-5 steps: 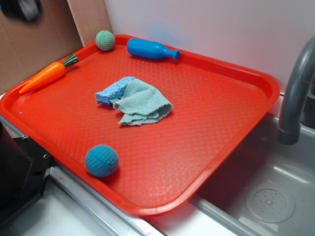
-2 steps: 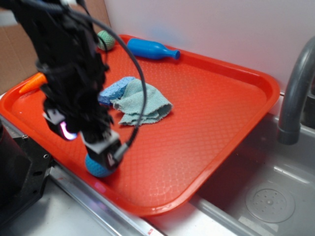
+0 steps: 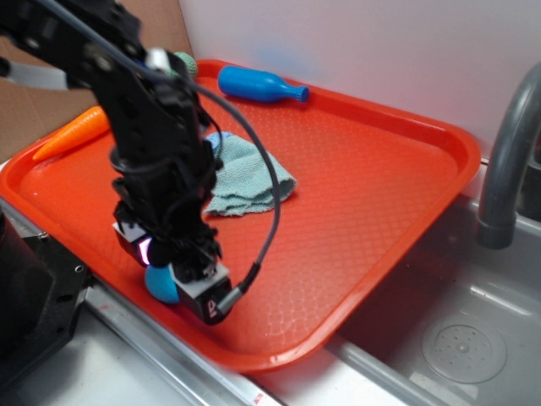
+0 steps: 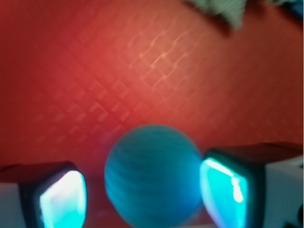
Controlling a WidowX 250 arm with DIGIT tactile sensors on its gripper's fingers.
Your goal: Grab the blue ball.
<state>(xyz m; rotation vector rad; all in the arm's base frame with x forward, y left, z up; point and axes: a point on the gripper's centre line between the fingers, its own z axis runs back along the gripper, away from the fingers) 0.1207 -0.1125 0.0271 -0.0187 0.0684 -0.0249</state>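
The blue ball (image 3: 158, 284) lies on the red tray (image 3: 363, 194) near its front left rim, mostly hidden by my gripper (image 3: 175, 276) in the exterior view. In the wrist view the ball (image 4: 152, 175) sits between my two lit fingers. The gripper (image 4: 145, 197) is open around it. The right pad (image 4: 223, 192) is at or nearly at the ball's side, and a gap shows between the ball and the left pad (image 4: 61, 199).
A crumpled teal cloth (image 3: 249, 182) lies mid-tray. A blue pin-shaped bottle (image 3: 258, 85), a small green ball (image 3: 184, 59) and a toy carrot (image 3: 72, 135) sit along the far and left rim. A grey faucet (image 3: 507, 161) and sink (image 3: 456, 338) are to the right.
The arm came into view, then dropped lower and nearer the front rim, so its open fingers now straddle the blue ball. The ball has not moved.
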